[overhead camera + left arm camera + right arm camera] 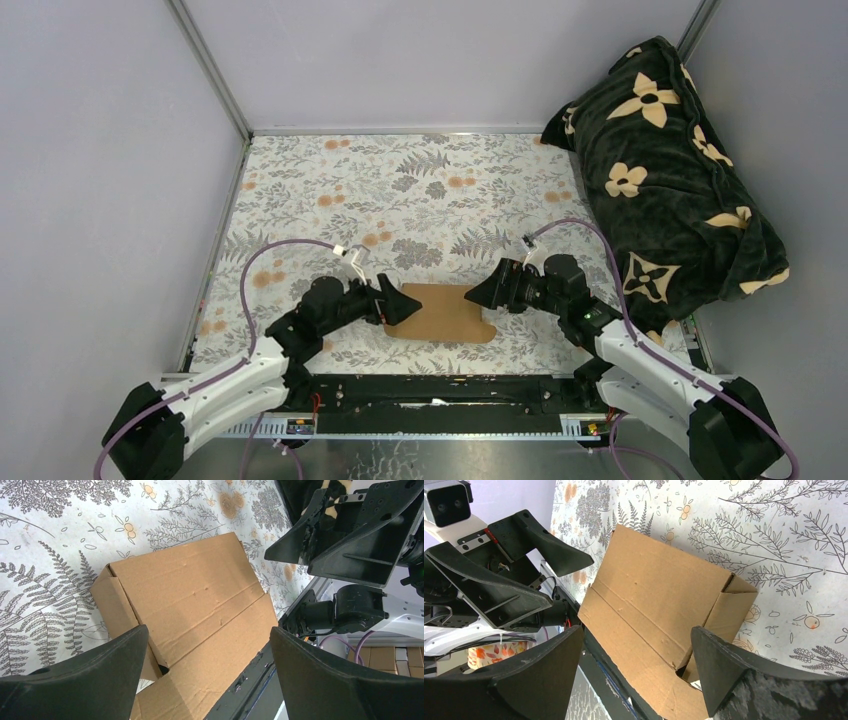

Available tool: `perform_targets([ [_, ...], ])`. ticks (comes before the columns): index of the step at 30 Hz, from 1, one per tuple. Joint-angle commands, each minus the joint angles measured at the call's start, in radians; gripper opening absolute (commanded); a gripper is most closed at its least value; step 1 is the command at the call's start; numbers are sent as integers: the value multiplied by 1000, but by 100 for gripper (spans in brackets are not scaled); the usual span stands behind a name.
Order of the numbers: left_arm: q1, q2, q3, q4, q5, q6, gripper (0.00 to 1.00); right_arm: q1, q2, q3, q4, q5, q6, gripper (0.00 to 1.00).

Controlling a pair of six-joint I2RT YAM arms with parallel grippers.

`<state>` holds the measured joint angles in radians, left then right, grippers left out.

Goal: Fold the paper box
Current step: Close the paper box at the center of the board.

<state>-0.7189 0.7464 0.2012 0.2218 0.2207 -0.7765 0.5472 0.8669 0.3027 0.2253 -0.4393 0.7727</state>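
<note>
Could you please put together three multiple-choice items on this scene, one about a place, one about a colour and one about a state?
1. Where does the paper box lie?
A. Against the back wall.
B. Flat on the table, between the two hands.
C. In the far left corner.

2. What colour are the flowers on the dark blanket?
A. Red.
B. Blue.
C. Cream.

3. How do the left hand and the right hand stand?
A. Both open.
B. Both shut.
C. Left shut, right open.

Answers:
1 B, since the top view shows it lying flat near the front edge with one hand at each end.
2 C, since the blooms are pale cream on black.
3 A, since each wrist view shows that hand spread wide, with the box beyond the gap.
</note>
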Motion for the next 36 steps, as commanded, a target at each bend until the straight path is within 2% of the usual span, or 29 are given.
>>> perform_targets([
  [1, 3, -43, 23, -61, -15, 3, 99, -13, -50, 37, -55, -10, -21, 87],
  [6, 3, -103, -7, -96, -42, -9, 99, -28, -121, -24, -63, 7, -15, 90],
  [11, 3, -65, -15, -70, -44, -16, 98, -31, -105, -61, -3, -20, 17, 93],
  [13, 3, -50, -16, -57, -44, -17, 98, -32, -109, -62, -11, -22, 13, 99],
  [18, 3, -22, -14, -36, -47, -12, 98, -33, -120, -72, -6, -33, 23, 100],
  [27, 3, 48, -49, 96, -4, -20, 99, -33, -118, -199, 189, -58, 150, 100],
  [36, 4, 67, -69, 179, 27, -18, 98, -34, -67, -231, 286, -52, 169, 100],
])
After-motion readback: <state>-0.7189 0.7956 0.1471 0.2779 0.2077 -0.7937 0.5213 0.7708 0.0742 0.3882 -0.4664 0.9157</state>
